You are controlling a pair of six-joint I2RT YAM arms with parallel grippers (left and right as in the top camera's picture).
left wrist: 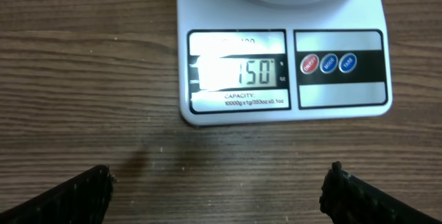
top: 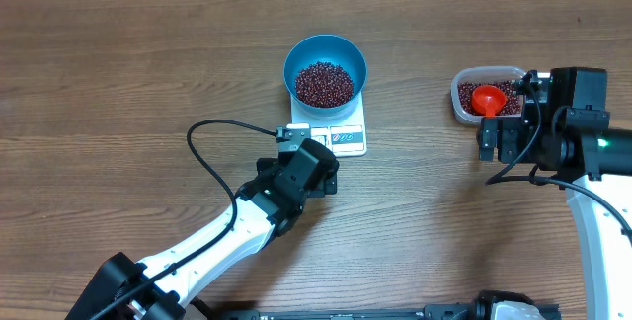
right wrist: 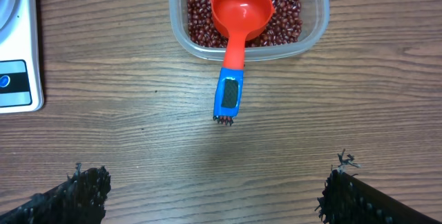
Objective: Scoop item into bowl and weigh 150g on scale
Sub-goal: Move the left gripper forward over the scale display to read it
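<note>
Left gripper (left wrist: pixel 221 191), fingers spread wide and holding nothing, hovers low over the brown wooden table (left wrist: pixel 76 79) at the bottom of the left wrist view, near the small flat white rectangular kitchen scale (left wrist: pixel 345 106), whose lit display (left wrist: pixel 242 73) shows the weight the task calls for. At upper centre of the overhead view, the round deep bright-blue bowl (top: pixel 291 63) sits on the scale, holding a pile of small dark red-brown beans (top: pixel 325 83). The right gripper (right wrist: pixel 214 196), likewise agape and empty, hangs below the clear rounded-rectangular plastic tub (right wrist: pixel 316 34), where the orange-red scoop with a blue handle tip (right wrist: pixel 240 10) rests on more beans, handle overhanging the rim. The likely risks: a forward nudge from the left arm jolting the scale and upsetting the reading, or a brush against that overhanging handle tipping beans onto the table.
</note>
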